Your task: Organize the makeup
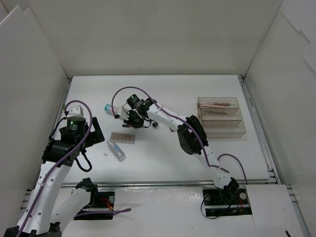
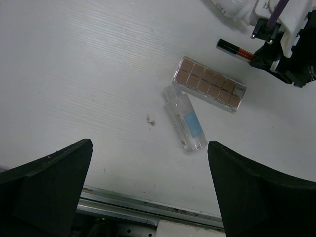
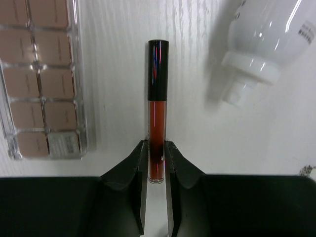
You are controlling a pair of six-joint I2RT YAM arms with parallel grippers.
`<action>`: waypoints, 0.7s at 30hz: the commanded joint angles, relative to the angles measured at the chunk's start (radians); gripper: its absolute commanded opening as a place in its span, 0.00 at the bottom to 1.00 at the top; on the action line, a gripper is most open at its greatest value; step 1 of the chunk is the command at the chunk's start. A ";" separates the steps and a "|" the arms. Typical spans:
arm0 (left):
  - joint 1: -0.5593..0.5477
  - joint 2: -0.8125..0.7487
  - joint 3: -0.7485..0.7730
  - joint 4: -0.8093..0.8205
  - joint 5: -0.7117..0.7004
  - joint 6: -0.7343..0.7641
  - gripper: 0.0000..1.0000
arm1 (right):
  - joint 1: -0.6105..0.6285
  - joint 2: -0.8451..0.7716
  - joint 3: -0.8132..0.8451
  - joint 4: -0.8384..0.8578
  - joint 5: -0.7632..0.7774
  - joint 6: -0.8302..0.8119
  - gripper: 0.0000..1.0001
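Makeup (image 1: 122, 138) is seen in the top view lying loose on the left half of the counter (image 1: 168, 160): a brown palette (image 1: 126, 138) with a clear bottle (image 1: 116, 150) just beside its near edge. An acrylic tiered box (image 1: 221, 129) stands well apart on the right, with one pinkish pencil (image 1: 217, 104) laid in its rear tier. The right end effector (image 1: 129, 120) is lowered just behind the palette; what it grips is too small to tell there. The left end effector (image 1: 96, 133) hangs over the near left, jaws wide apart, nothing held.

In the left wrist view, palette and clear bottle lie end to corner; whether they touch cannot be told. A red gloss tube (image 2: 236, 48) is seen at upper right, one end inside the right end effector.

In the right wrist view, the tube lies flat between the palette and a white bottle (image 3: 266, 44), apart from both. The jaws are clamped on its red end, black cap pointing away.

The grasp step is judged to be in hand. A straight lift clear of both neighbours is called for next, then a carry to the box; gripped near one end, the tube may droop.
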 commanded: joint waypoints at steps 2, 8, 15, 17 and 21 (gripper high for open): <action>-0.002 0.016 0.056 0.052 -0.007 0.014 0.98 | -0.039 -0.190 -0.069 -0.046 0.039 -0.116 0.00; -0.002 0.050 0.065 0.107 0.010 0.026 0.98 | -0.143 -0.474 -0.242 -0.039 0.054 -0.242 0.00; -0.002 0.105 0.057 0.193 0.058 0.034 0.98 | -0.324 -0.738 -0.526 -0.039 0.162 -0.395 0.00; -0.002 0.117 0.054 0.223 0.067 0.033 0.98 | -0.412 -0.787 -0.597 -0.037 0.218 -0.423 0.00; -0.002 0.169 0.059 0.265 0.101 0.037 0.98 | -0.577 -0.810 -0.654 -0.034 0.279 -0.461 0.00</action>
